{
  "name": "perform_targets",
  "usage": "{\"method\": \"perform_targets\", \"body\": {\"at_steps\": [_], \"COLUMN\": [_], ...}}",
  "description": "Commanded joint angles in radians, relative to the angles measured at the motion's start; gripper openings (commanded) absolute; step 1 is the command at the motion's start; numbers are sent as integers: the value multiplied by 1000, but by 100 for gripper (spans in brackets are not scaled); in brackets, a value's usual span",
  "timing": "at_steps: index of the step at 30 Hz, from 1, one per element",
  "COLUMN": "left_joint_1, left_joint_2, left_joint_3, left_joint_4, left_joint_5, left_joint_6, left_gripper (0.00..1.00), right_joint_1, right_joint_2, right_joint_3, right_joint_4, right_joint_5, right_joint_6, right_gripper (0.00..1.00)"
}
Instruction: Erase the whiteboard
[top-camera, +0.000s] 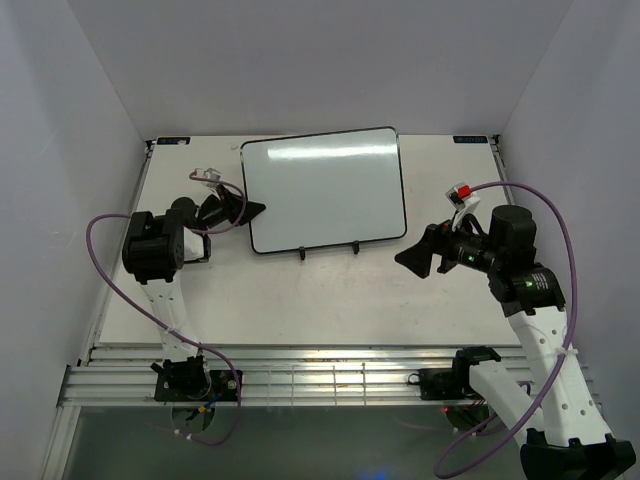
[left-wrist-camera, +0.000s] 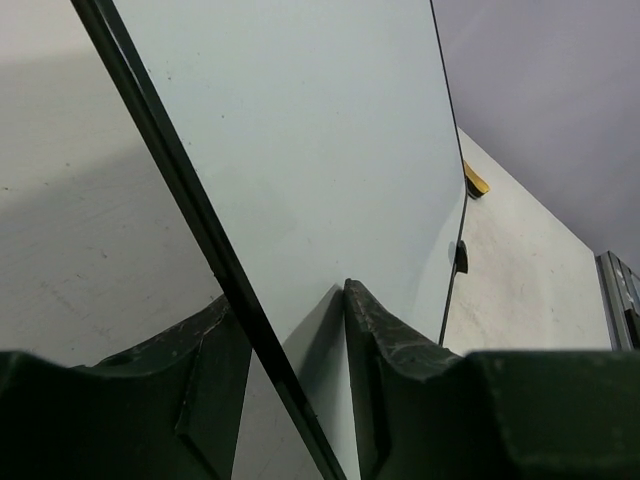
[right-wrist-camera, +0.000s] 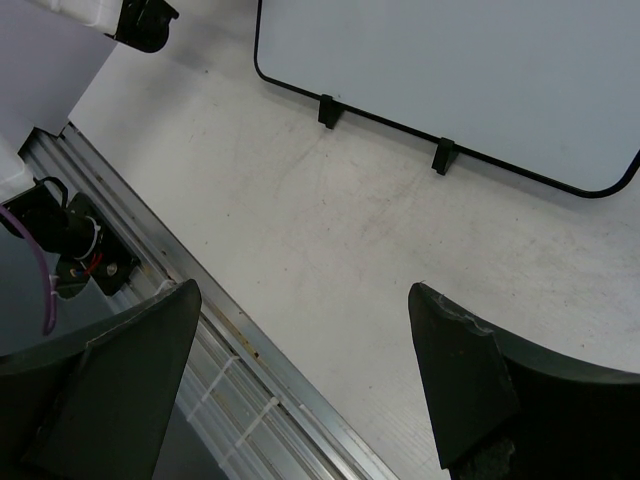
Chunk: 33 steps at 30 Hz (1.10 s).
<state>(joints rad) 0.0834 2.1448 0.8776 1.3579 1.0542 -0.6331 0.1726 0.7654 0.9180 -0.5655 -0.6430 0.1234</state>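
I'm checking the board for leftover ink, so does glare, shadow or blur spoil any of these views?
Top external view: a bright glare streak crosses the upper part of the large glossy black-framed whiteboard. Left wrist view: it looks grey, with a shadow by the left gripper. Right wrist view: sharp, evenly lit, but only its lower strip shows.

A white table (top-camera: 330, 300) with faint grey marks is seen. A whiteboard (top-camera: 325, 190) is held up at a tilt on it by a small black stand (top-camera: 302, 253). A small yellow thing (left-wrist-camera: 475, 180) is seen on the table, just beside the board's edge.
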Motion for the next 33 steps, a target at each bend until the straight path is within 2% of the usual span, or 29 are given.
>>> {"method": "perform_targets", "body": {"at_steps": [1, 2, 3, 5, 7, 12, 16, 22, 25, 28, 29, 31, 32, 33], "left_joint_1": [6, 6, 6, 6, 7, 18, 42, 87, 96, 95, 95, 95, 95, 95], "left_joint_2": [-63, -71, -75, -92, -103, -131, -190, -316, -454, -626, -669, -781, -816, -883], "left_joint_3": [-5, -6, -8, -12, -26, -54, -130, -192, -219, -191, -172, -118, -97, -45], "left_joint_4": [296, 296, 296, 296, 296, 256, 181, 49, -83, -389, -601, -786, -982, -1094], "left_joint_5": [6, 3, 0, -3, -29, -101, -303, -453, -580, -752, -798, -878, -899, -962], "left_joint_6": [44, 39, 39, 36, 39, 59, 88, 96, 85, 37, 3, -19, -8, 1], "left_gripper": [51, 55, 72, 81, 98, 98, 98, 98, 98, 98, 98, 98, 98, 98], "right_joint_1": [5, 5, 5, 5, 5, 4, 4, 5, 4, 5, 5, 5, 5, 5], "right_joint_2": [-12, -11, -12, -14, -14, -17, -20, -15, -11, -2, 0, 0, -1, -3], "right_joint_3": [-4, -4, -5, -8, -10, -11, -19, -42, -44, -33, -30, -22, -19, -16], "right_joint_4": [35, 35, 35, 35, 33, 32, 30, 35, 35, 32, 29, 29, 29, 23], "right_joint_5": [-14, -12, -12, -11, -14, -12, -6, 54, 106, 218, 248, 331, 356, 376], "right_joint_6": [-2, -4, -2, -4, -2, -5, -11, -22, -27, -19, -15, 1, 5, 8], "right_gripper": [90, 90, 90, 90, 90, 90, 90, 90, 90, 90, 90, 90, 90, 90]}}
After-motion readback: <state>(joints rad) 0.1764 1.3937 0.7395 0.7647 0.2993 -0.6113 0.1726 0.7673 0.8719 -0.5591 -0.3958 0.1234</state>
